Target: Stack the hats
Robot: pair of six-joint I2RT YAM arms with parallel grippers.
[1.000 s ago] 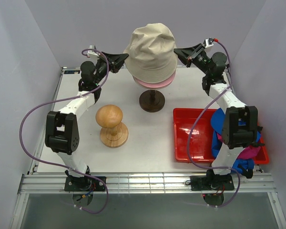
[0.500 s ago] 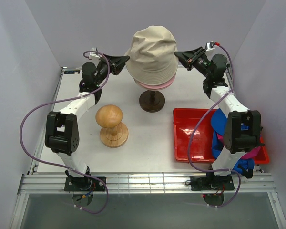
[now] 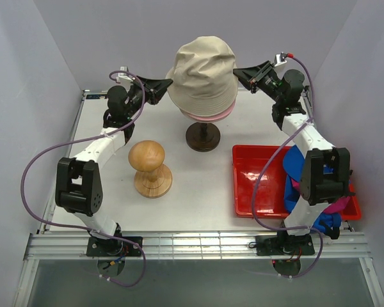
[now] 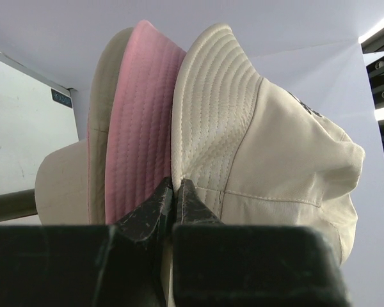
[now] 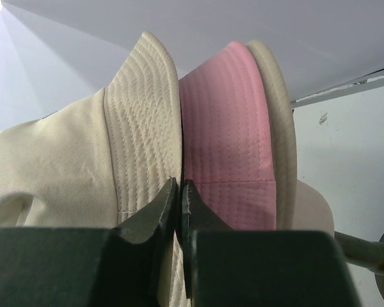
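The beige bucket hat [image 3: 201,67] sits over the light pink bucket hat [image 3: 211,116] on the mannequin head. The pink brim and another beige brim show below it. My left gripper [image 3: 168,82] is shut on the beige brim at its left side, as the left wrist view [image 4: 175,185] shows, with the beige hat [image 4: 275,160] beside the pink brim [image 4: 141,128]. My right gripper [image 3: 237,73] is shut on the beige brim at its right side [image 5: 180,185], between beige [image 5: 64,153] and pink [image 5: 227,128]. The blue cap [image 3: 293,163] and magenta cap [image 3: 336,206] lie in the tray, partly hidden by my right arm.
The mannequin head's dark stand [image 3: 203,135] is at the back middle of the table. The wooden hat block [image 3: 150,167] stands front left of it. The red tray [image 3: 256,185] lies at the right. Walls close in on three sides.
Both grippers stay shut on the beige brim. The beige hat has settled a little lower, so less pink brim shows. My left arm's elbow has shifted slightly left and nearer.
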